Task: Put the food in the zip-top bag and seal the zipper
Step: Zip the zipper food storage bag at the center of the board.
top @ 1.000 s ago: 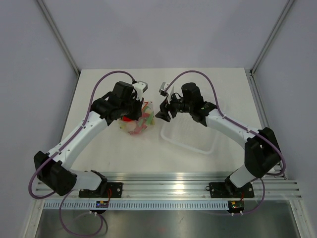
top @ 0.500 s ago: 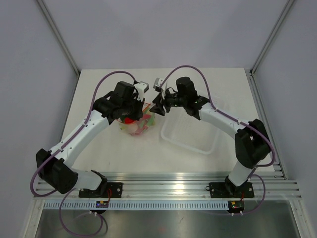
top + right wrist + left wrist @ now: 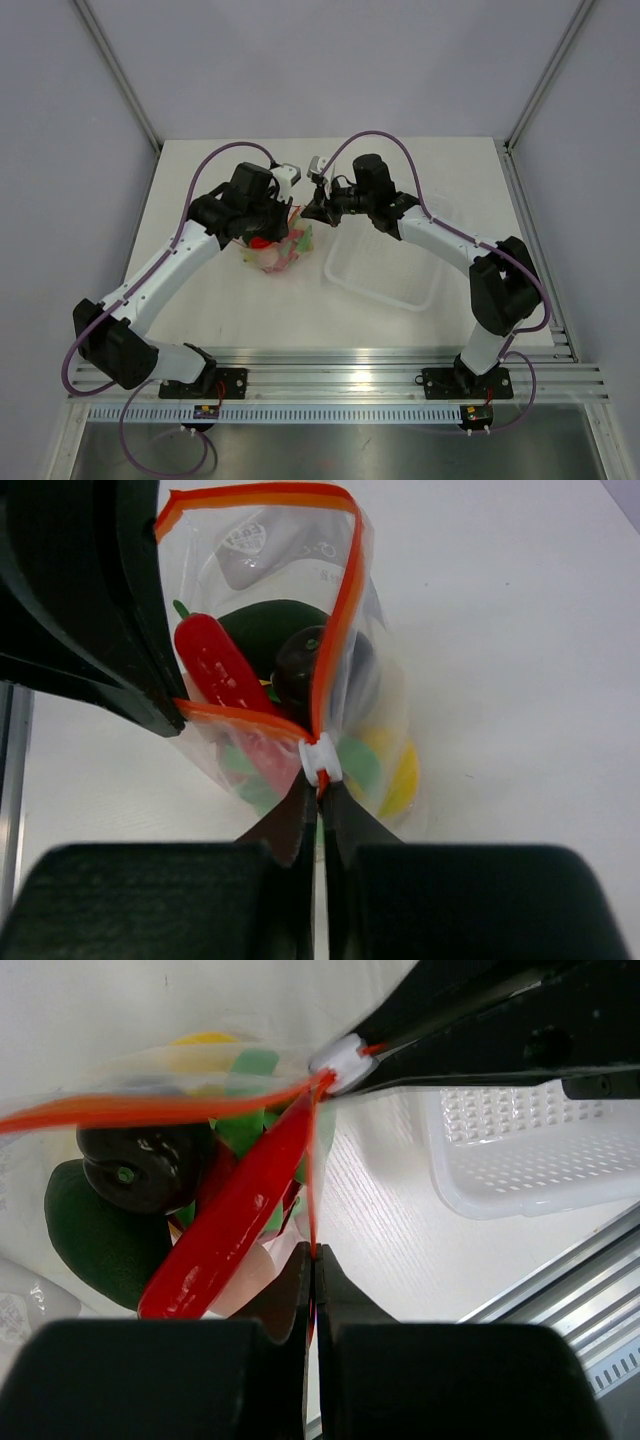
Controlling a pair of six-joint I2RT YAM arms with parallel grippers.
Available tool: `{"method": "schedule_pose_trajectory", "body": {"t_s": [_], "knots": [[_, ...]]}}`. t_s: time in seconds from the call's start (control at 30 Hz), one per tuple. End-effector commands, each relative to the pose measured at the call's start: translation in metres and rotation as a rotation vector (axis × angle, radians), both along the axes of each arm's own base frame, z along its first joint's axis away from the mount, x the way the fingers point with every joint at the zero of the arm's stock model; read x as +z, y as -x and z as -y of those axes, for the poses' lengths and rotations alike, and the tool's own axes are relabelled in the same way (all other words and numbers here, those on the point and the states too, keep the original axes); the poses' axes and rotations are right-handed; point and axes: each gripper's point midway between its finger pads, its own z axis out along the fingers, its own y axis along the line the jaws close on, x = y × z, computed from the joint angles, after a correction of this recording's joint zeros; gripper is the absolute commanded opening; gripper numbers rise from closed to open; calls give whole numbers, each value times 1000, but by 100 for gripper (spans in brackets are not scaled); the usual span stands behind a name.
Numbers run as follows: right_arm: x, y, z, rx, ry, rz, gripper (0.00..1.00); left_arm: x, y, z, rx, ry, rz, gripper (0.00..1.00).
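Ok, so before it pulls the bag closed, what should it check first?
1. Food inside the zip-top bag: ok; red chilli, avocado and dark fruit show through.
2. Left fingers pinching the zipper strip: ok.
3. Right fingers shut on the zipper strip beside the white slider: ok.
4. Zipper sealed: not ok; the mouth gapes open.
5. Every food piece inside: cannot tell.

Links: white tubular shells on the left arm (image 3: 165,265) and the right arm (image 3: 450,245)
Joints: bulky black housings
Cables (image 3: 238,147): purple, one looping along each arm
Bases (image 3: 215,383): black blocks, small coloured wiring below
Wrist cameras (image 3: 285,173): pale grey boxes
Fingers (image 3: 290,1280): matte black, tapering wedges
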Motion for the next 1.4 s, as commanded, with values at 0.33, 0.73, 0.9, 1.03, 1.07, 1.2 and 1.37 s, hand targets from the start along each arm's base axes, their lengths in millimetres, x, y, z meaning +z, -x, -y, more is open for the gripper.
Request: {"method": "schedule_pose_trajectory", "body": {"t_s": [0.33,0.73,0.9,1.03,1.07,1.2,1.37], "knots": [[25,6,-8,43,-80,42,0,71,-19,-11,16,2,218,66],[37,18,-6,65,-114,29,0,115,-14,26,-392,77,595,71],[42,23,-5,76,-125,24,0,96,-19,45,-526,80,545,44],[41,26,-4,82,-122,17,0,73,-21,49,-637,32,521,22],[42,27,-3,82,-123,18,0,71,-23,47,-646,30,525,22],[39,29,0,80,-108,17,0,60,-17,45,-716,30,523,26],[40,31,0,87,-106,20,0,53,-12,45,-749,55,482,31]]}}
